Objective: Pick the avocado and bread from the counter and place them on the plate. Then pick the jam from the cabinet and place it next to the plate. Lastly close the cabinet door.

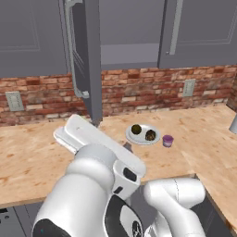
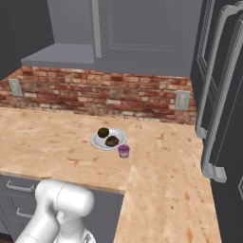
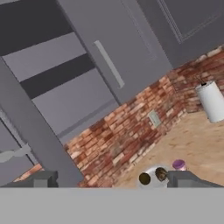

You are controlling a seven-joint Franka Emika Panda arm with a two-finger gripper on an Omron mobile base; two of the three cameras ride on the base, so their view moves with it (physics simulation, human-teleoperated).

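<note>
Sitting on the plate now are both foods: the avocado, dark olive-green, toward the brick wall, and the mottled brown bread right beside it. In the right base view the avocado and the bread nearly touch on the plate, well out on the counter. And there's the jam, the little pink-purple jar, standing upright on the countertop just beside the plate's rim, on the side away from the wall. The right base view shows the jam close against the plate's near edge.

Up above, the cabinet stands open, its grey shelf showing, and the cabinet door swings out edge-on toward the robot, the silvery handle running down its face.

The gripper is spread wide with nothing between its tips, looking from the hand view across the brick toward the cabinet door. Low in that view sit the avocado, the bread and the jam. A white paper towel roll stands off by the wall.
</note>
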